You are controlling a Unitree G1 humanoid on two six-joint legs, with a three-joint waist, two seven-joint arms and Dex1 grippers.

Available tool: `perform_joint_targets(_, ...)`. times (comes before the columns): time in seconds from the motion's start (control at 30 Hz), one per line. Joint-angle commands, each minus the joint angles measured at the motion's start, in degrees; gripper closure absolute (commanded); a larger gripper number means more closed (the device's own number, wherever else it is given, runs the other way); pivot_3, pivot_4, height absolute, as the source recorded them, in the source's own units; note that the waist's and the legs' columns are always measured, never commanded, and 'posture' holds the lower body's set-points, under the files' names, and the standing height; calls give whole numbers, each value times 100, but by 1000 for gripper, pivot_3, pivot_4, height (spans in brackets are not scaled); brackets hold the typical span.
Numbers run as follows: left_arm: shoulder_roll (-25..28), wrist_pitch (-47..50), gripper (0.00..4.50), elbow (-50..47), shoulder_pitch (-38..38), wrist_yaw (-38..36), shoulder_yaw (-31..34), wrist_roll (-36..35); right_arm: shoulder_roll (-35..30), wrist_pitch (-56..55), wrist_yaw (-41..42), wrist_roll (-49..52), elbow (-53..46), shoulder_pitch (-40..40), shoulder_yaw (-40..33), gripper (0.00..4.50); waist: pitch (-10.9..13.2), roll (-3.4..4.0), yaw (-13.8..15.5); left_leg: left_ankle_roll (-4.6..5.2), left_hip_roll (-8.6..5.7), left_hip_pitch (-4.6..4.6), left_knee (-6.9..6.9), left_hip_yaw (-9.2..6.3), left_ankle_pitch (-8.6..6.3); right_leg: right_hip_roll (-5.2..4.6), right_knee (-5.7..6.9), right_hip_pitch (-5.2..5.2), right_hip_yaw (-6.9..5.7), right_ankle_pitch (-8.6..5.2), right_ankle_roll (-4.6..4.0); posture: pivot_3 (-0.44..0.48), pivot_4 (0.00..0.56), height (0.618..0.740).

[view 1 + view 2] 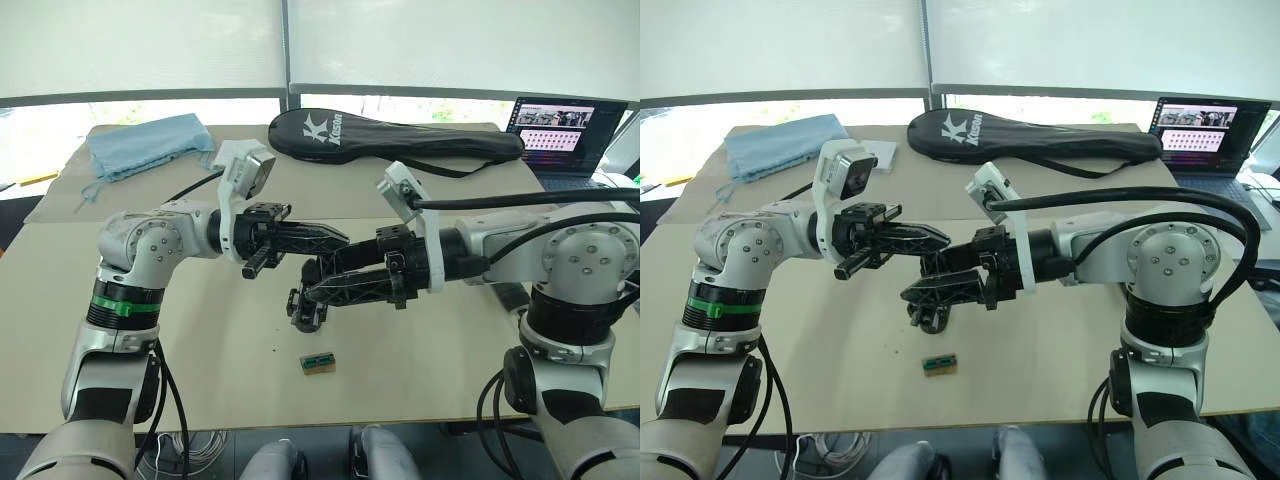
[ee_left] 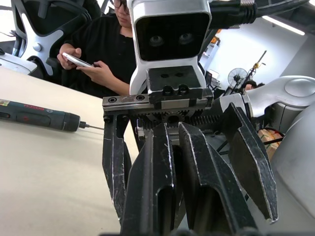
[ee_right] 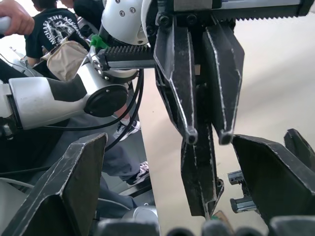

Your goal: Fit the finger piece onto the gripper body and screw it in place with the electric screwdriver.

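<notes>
Tan table [image 1: 180,340] under bright windows, laptop [image 1: 563,135] at far corner. Gripper body [image 1: 306,308] hangs above mid-table, small green box [image 1: 317,363] just in front. Right gripper [image 1: 312,292] hovers over gripper body, fingers spread wide. Left gripper [image 1: 338,238] just behind, nearly pressed together, pinching finger piece [image 3: 201,169]. Electric screwdriver [image 2: 37,115] lies apart on table.

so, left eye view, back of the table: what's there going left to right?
Crumpled light-blue cloth → long black racket bag with white lettering → open dark laptop with a lit screen.
</notes>
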Motion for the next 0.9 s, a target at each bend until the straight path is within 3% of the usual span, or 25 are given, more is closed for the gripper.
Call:
perform_joint_targets(0.03, 61, -59, 4500, -202, -36, -74, 48, 7, -53, -67, -90, 205, -162, 0, 26, 287, 0, 0, 4, 0, 0, 0, 0, 0, 0, 0, 0, 0, 0, 0, 0, 0, 150, 740)
perform_joint_targets(0.17, 43, -104, 4500, -245, -6, -58, 33, 62, -87, -146, -119, 203, -205, 16, 112, 1489, 0, 0, 3, 5, 0, -1, 1, 0, -2, -1, 0, 0, 0, 0, 0, 0, 150, 740)
perform_joint_targets(0.37, -10, -92, 4500, -254, 32, 8, 127, -2, -180, -234, -141, 214, -221, 51, 229, 3644, 0, 0, 6, 7, 0, -3, 1, 0, -3, -2, -1, 0, 0, 0, 1, 0, 150, 740)
perform_joint_targets(0.43, 9, -94, 4500, -272, 48, -9, 124, 1, -199, -265, -154, 219, -229, 63, 241, 4110, 0, 0, 5, 7, 0, -2, 1, 0, -2, -1, -1, 0, 0, 0, 1, 0, 150, 740)
perform_joint_targets(0.6, -19, -272, 4500, -235, 54, 107, 128, 161, -326, -341, -66, 246, -336, 143, 253, 4109, 0, 0, 5, 8, 0, -2, 1, 0, -2, -1, -2, 0, 0, 0, 1, 0, 150, 740)
perform_joint_targets(0.73, -41, -27, 4500, -246, 17, 653, 218, 202, -450, -465, -39, 324, -371, 215, 199, 4109, 0, 0, 26, 10, -1, -4, 2, 0, -3, -3, -3, 1, 0, 0, 1, 0, 150, 740)
perform_joint_targets(0.77, 19, 95, 3665, -315, 15, 755, 181, 214, -473, -505, -50, 337, -366, 224, 176, 4109, 0, -1, 25, 11, -1, -4, 2, 0, -4, -4, -3, 1, 0, 0, 1, 0, 150, 740)
perform_joint_targets(0.9, 103, 197, 2059, -749, 153, 810, 507, -241, -629, -640, -43, 505, -316, 296, -33, 4110, 0, -1, 12, 11, 0, -4, -1, 0, -4, -3, -3, -1, 0, 0, 1, 0, 150, 740)
